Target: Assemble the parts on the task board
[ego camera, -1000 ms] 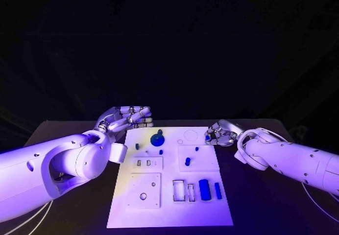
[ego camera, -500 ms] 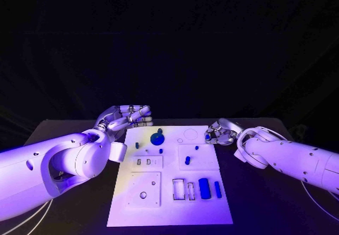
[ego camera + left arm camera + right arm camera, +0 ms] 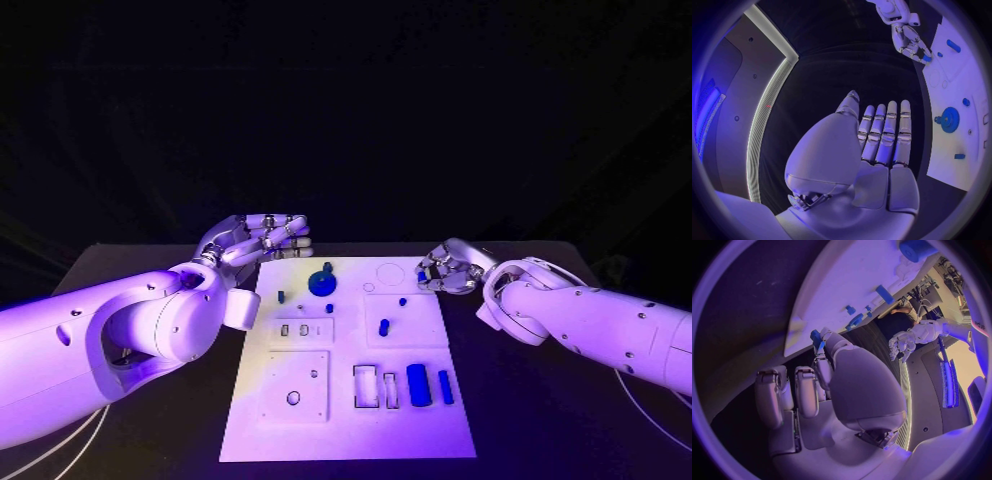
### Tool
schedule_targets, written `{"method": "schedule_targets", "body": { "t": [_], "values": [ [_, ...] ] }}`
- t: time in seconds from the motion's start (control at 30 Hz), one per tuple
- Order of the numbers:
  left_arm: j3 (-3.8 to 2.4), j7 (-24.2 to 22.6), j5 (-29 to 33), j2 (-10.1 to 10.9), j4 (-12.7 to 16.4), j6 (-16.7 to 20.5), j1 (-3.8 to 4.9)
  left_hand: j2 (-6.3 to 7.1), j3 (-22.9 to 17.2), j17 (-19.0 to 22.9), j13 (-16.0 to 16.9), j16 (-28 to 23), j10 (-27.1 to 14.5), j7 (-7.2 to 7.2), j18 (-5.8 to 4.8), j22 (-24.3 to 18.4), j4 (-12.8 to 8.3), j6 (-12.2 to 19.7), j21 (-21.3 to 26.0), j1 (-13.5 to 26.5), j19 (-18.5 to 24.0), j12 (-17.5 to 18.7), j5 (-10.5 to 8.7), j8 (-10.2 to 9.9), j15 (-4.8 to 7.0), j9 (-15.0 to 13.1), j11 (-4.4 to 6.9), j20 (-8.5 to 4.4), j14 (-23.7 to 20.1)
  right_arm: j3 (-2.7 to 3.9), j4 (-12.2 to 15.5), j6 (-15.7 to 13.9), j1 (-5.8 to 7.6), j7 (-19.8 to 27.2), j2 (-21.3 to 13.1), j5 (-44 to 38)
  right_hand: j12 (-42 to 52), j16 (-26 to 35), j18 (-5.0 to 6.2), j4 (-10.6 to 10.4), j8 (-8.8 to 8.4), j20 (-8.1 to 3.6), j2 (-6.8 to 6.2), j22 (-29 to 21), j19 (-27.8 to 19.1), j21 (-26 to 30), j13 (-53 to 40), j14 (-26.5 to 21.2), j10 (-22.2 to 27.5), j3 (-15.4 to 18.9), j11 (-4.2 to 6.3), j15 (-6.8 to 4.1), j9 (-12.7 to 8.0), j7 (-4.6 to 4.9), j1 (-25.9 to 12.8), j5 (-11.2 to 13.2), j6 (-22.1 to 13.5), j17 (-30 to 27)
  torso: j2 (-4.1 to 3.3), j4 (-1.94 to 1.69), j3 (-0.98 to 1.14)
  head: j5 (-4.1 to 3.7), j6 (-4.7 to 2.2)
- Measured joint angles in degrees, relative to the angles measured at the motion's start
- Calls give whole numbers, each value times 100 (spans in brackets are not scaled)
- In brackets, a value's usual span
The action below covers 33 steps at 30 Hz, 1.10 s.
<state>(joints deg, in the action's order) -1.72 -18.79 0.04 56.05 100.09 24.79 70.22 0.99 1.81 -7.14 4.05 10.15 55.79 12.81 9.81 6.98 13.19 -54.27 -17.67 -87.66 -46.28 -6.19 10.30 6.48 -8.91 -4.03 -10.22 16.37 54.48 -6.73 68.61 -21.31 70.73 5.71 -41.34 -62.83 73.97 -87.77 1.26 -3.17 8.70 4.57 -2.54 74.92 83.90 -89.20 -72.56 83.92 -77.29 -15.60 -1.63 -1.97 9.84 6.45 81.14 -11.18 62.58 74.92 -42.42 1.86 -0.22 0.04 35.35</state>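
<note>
Assembly half done: right hand (image 3: 450, 274) pinches a small blue part (image 3: 816, 337) above the white board's (image 3: 346, 440) far right corner; left hand (image 3: 260, 240) waits empty, fingers straight. Several blue pieces lie loose; slots stand vacant.

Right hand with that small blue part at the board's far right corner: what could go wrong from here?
1. The right hand holds the small blue part only at its fingertips, so it could slip or twist before insertion.
2. It hangs by the task board edge; a drop might land on the black table.
</note>
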Motion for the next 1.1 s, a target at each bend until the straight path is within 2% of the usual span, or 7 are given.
{"method": "schedule_targets", "body": {
  "t": [0.1,0.17,0.23,0.43,0.63,0.87,1.1],
  "values": [
    [0,1,0,-4,-14,0,0,0,0,0,0,0,0,0,0,0,0,0,0,0,0,0,0,0,0,0,0,0,0,9,235,-49,142,-51,-39,-8,0,0,-7,0,0,0,18,0,0,-31,2,0,0,0,0,0,-1,-1,-17,4,-1,3,5,4,-4,4,10],
    [0,1,0,-8,-25,0,0,0,0,0,0,0,0,0,0,0,0,0,0,0,0,0,0,0,0,0,0,0,0,18,425,-76,250,-101,-48,-24,0,0,-90,10,0,0,29,0,0,-60,11,0,0,-12,0,0,-2,-1,-29,10,-1,3,12,3,-9,4,24],
    [0,2,0,-15,-33,0,0,0,0,0,0,0,0,0,0,0,0,0,0,0,0,0,0,0,0,0,0,0,0,22,596,-93,323,-151,-38,-48,0,0,-90,3,0,0,30,0,0,-60,14,0,0,-32,0,0,-2,-1,-30,14,-2,3,23,3,-15,6,37],
    [2,3,0,-53,-75,0,0,0,0,1,0,0,0,0,0,0,0,0,0,0,0,0,0,0,0,0,0,0,0,10,989,-107,404,-394,257,-214,0,-22,-90,2,0,-20,37,-1,21,-60,3,0,-1,-33,1,0,-2,-3,-38,26,-3,2,54,-9,-34,57,127],
    [4,3,1,-87,-100,0,0,0,0,1,0,0,0,0,-1,1,0,0,0,0,0,0,0,1,0,0,0,0,0,-25,1115,-87,378,-598,688,-581,29,-44,-90,2,0,-20,50,-1,21,-59,-47,0,-41,-33,41,0,-2,-4,-54,37,-4,2,64,-25,-41,182,239],
    [6,3,3,-117,-107,1,0,0,0,2,0,0,0,0,0,1,0,0,0,0,0,0,0,1,0,0,0,0,0,-64,1094,-56,240,-839,1108,-1020,29,-44,-90,33,0,-20,50,-1,21,-59,-31,21,-41,-63,41,-20,-2,-14,-54,41,-14,1,59,-23,-46,295,326],
    [6,3,4,-125,-123,3,0,0,0,2,0,0,0,0,0,1,0,0,0,0,0,0,0,1,0,0,0,0,0,-83,1042,-35,78,-1054,1385,-1338,29,-44,-89,34,0,-20,49,-1,20,-59,-21,21,-40,-62,40,-20,-2,-24,-55,10,-24,1,56,-16,-42,351,393]
  ]
}}
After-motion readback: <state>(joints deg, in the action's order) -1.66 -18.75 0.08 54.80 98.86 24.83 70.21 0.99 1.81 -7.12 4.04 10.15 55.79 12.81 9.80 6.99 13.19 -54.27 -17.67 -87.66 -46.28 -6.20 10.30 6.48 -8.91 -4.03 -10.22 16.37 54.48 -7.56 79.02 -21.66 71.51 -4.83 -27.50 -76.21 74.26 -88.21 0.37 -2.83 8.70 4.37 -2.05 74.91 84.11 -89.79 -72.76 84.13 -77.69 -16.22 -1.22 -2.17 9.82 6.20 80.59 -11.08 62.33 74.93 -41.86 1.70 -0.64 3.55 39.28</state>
